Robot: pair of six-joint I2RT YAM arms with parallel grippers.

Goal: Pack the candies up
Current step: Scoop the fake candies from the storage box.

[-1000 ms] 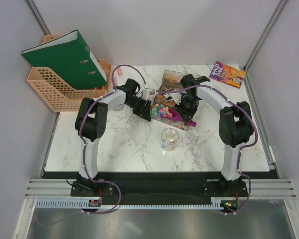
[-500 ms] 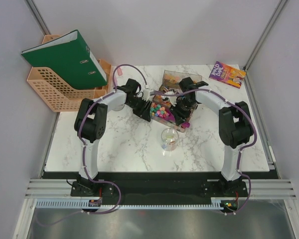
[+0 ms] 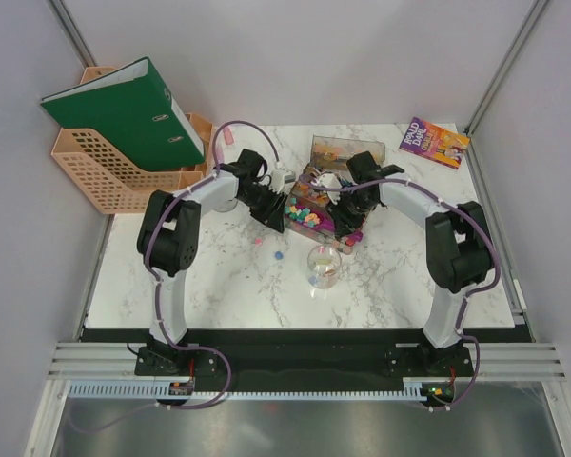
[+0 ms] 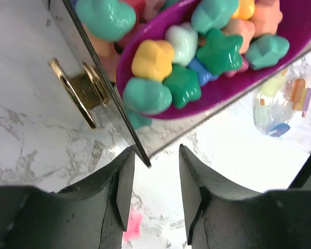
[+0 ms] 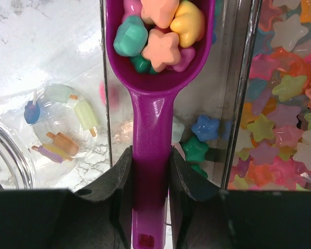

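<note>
Heaped with candies (image 5: pixel 156 31), the purple scoop (image 5: pixel 150 119) is still over the clear tray, pinched in the right pincer (image 5: pixel 149 166). A pink candy (image 3: pixel 259 241) and a blue candy (image 3: pixel 278 255) are newly spilled on the worktop (image 3: pixel 219 286), left of centre, and are to be recovered. The left pincer (image 4: pixel 155 171) is spread around the clear tray (image 4: pixel 93 65) corner.

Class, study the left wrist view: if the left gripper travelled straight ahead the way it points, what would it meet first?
Most likely the near corner of the clear tray, whose edge reaches the open jaws of the left gripper. The purple scoop lies beyond it; exact depth is unclear.
</note>
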